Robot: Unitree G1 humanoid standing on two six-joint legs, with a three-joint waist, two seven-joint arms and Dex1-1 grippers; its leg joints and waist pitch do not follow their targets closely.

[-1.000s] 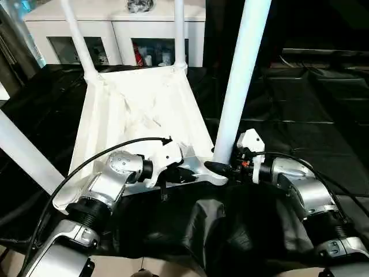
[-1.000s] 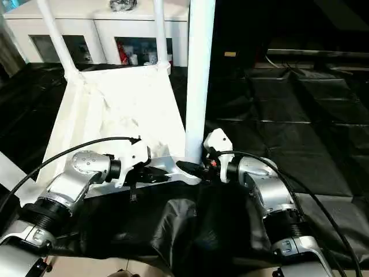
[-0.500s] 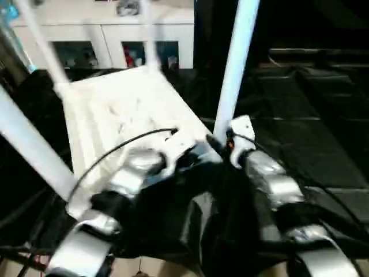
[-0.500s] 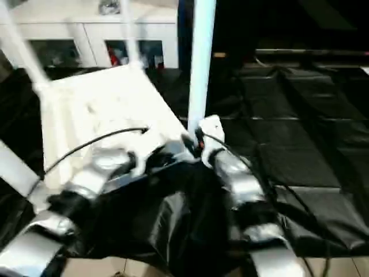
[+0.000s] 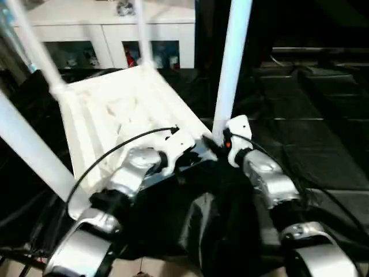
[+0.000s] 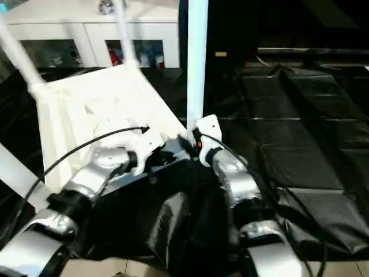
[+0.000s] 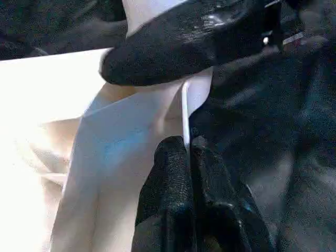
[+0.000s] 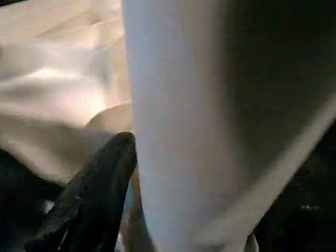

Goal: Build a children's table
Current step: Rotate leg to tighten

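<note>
One children's table (image 5: 115,115) lay upside down before one white cabinet (image 5: 109,26); four legs (image 5: 230,63) stood on it; two grippers reached it.

The table (image 5: 109,115) looked like smooth white plastic, its legs (image 5: 232,63) faintly glossy tubes. The forearms (image 5: 266,180) were brushed silver metal with a soft sheen. The fingers (image 7: 178,44) looked like black rubber, slightly shiny. The sheeting (image 5: 323,133) beneath was black, creased and semi-glossy.

Silver forearms (image 5: 132,173), white wrist housings (image 5: 236,128), black cables (image 5: 124,147) (red mark near right wrist).
</note>
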